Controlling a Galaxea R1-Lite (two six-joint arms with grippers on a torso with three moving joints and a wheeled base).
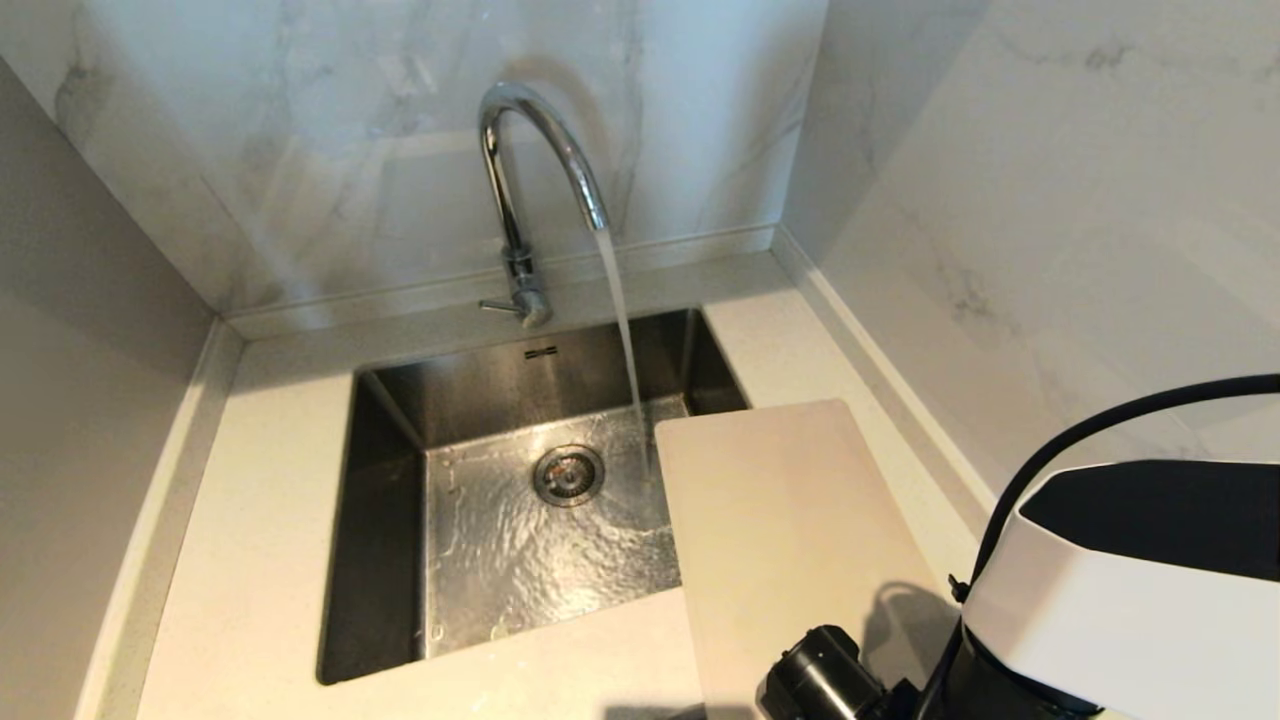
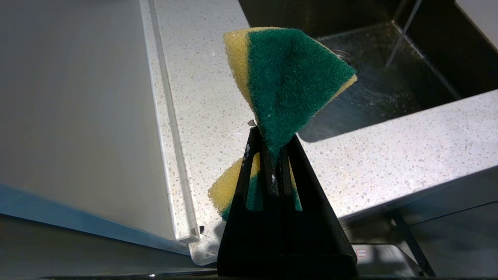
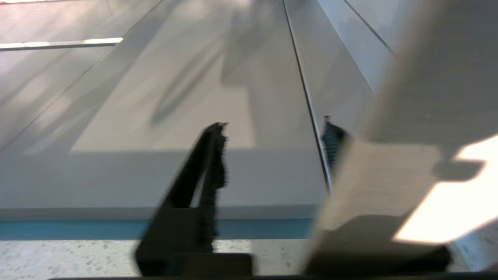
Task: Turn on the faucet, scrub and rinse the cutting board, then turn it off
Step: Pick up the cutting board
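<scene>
Steel sink (image 1: 390, 480), running water (image 1: 625, 330), drain (image 1: 568, 474)

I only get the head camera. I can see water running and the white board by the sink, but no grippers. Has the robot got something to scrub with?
Observer: Yes. The left gripper is shut on a green and yellow sponge, above the counter beside the sink.
Operator: What about the other one?
Observer: The right gripper is at the cutting board with its fingers apart. The board's edge covers one of them, and I can't see a grip on it.
</scene>
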